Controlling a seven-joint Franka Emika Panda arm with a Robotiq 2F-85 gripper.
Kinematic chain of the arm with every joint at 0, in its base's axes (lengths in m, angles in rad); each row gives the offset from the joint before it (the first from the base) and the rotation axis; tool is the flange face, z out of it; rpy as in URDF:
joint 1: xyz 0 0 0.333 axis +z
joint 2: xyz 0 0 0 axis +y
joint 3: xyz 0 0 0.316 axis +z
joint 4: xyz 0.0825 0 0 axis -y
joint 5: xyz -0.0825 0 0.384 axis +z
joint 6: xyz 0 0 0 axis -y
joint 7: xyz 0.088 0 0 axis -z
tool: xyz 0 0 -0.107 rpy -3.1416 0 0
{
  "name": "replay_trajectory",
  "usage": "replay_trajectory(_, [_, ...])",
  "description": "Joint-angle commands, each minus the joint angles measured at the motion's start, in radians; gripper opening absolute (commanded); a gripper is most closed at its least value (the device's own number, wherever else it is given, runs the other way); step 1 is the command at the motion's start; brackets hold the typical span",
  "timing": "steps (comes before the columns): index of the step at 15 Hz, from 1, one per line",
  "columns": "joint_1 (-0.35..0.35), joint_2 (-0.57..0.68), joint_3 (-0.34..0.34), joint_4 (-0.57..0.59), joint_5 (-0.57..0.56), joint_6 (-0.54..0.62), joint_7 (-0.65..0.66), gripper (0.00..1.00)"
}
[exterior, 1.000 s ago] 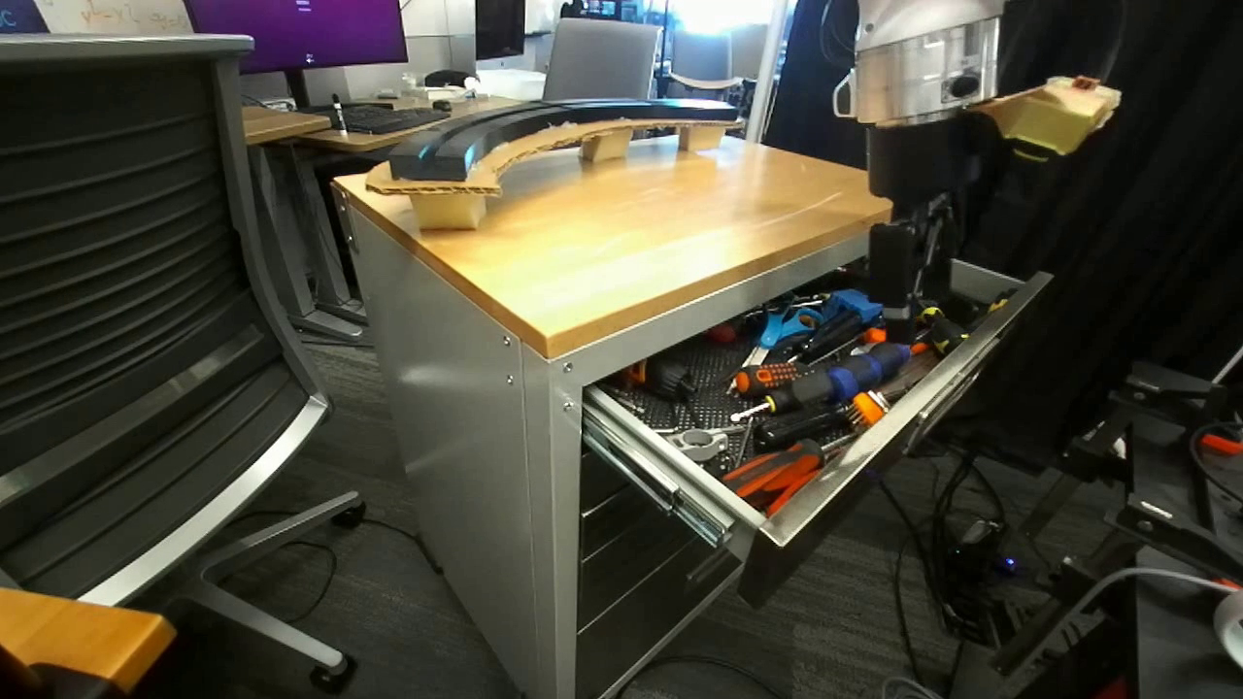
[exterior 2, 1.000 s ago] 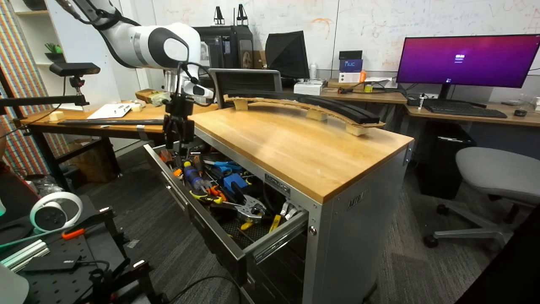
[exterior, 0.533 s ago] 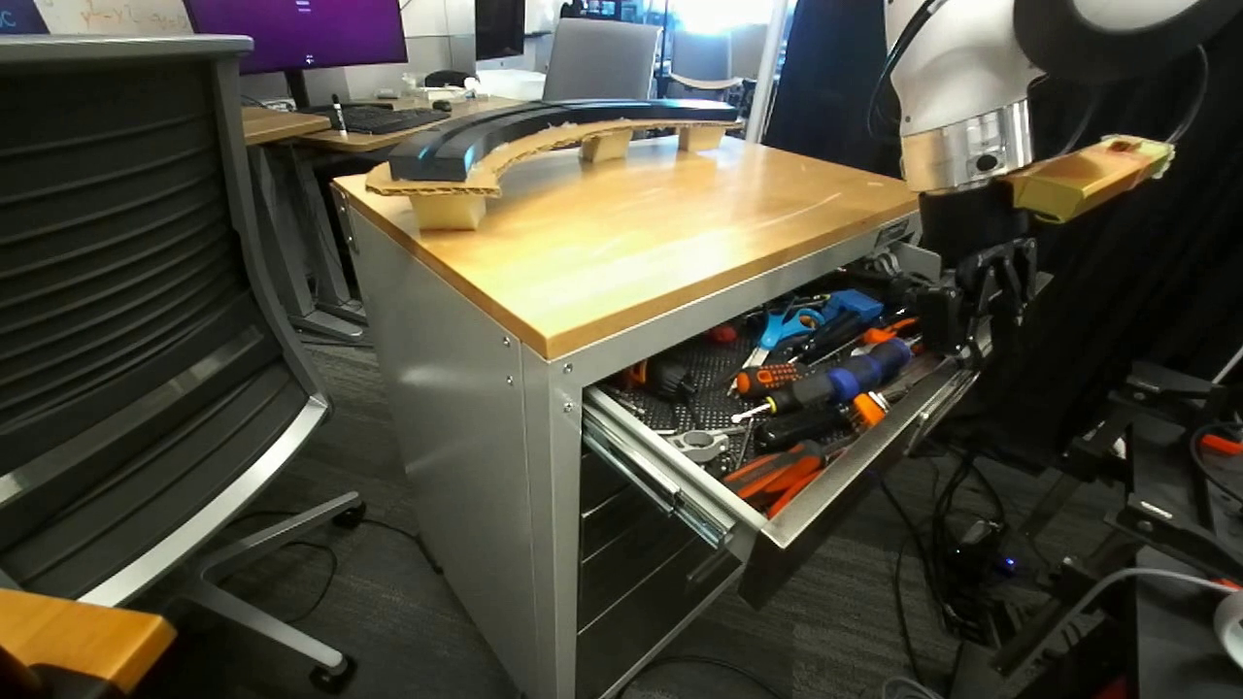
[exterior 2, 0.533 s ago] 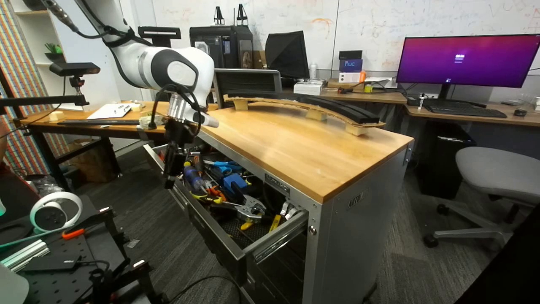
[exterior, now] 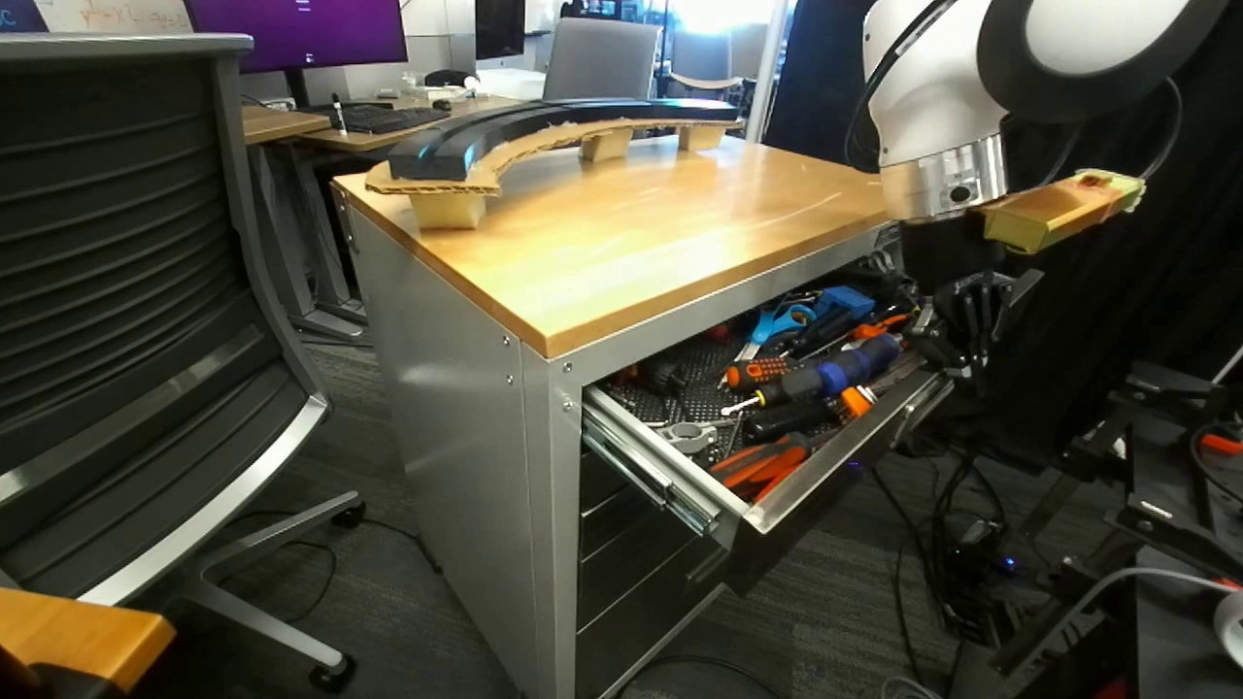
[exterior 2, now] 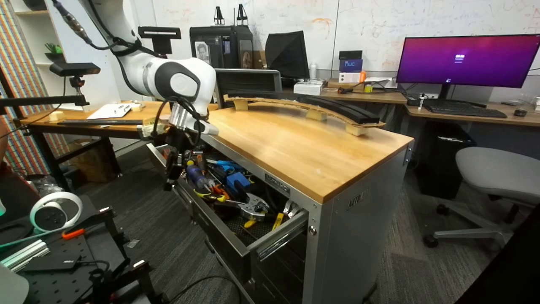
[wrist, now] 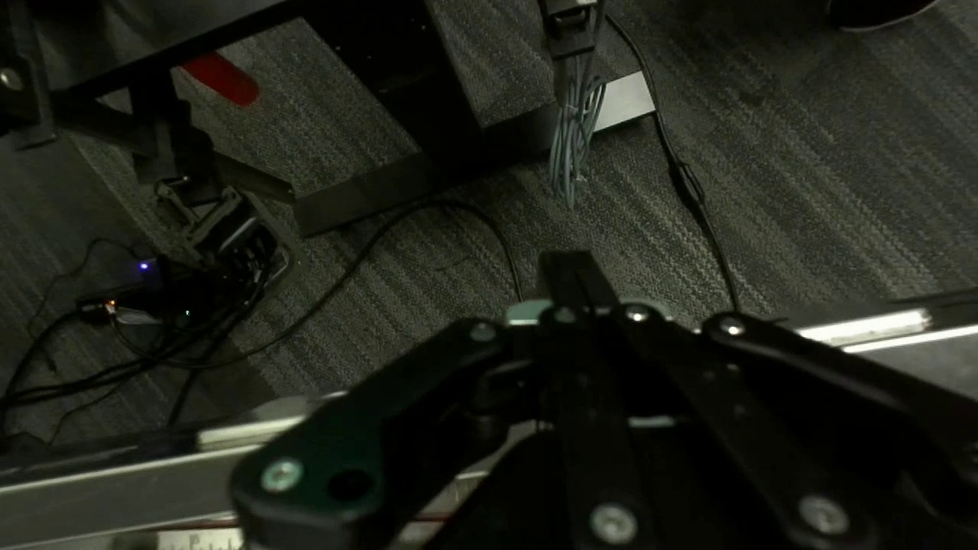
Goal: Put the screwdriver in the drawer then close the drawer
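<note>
The drawer (exterior: 833, 464) (exterior 2: 216, 224) is pulled part way out of the grey cabinet, full of loose tools. I can pick out screwdrivers among them in the exterior views. My gripper (exterior: 957, 371) (exterior 2: 169, 185) is tilted at the drawer's front rim, toward the end far from the camera in an exterior view. In the wrist view the gripper (wrist: 578, 267) reaches past the rim (wrist: 99, 489), fingertips over the carpet outside. Its fingers are pressed together with nothing visible between them. Whether they touch the drawer front is hidden.
In the drawer lie a blue-handled tool (exterior: 855, 364), orange-handled pliers (exterior: 762, 464) and blue scissors (exterior: 785, 320). Above is the cabinet's wooden top (exterior: 660, 223), bearing a curved black piece (exterior 2: 337, 107). Cables (wrist: 367, 244) and a black frame (wrist: 428, 84) stand before the drawer.
My gripper has moved down past the drawer's front rim and tilted outward, and its fingers have shut. Over the last half second the drawer has slid slightly inward.
</note>
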State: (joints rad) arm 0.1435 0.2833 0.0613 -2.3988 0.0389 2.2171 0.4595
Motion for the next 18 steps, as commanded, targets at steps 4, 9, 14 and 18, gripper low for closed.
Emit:
replay_trajectory(4, [0.082, 0.073, -0.036, 0.080, -0.198, 0.257, 0.169, 0.06])
replay_trajectory(9, [0.154, 0.143, -0.110, 0.145, -0.398, 0.446, 0.328, 0.05])
replay_trajectory(14, [0.271, 0.167, -0.251, 0.171, -0.581, 0.579, 0.518, 0.07])
replay_trajectory(18, [0.262, 0.029, -0.239, 0.053, -0.573, 0.527, 0.486, 0.40])
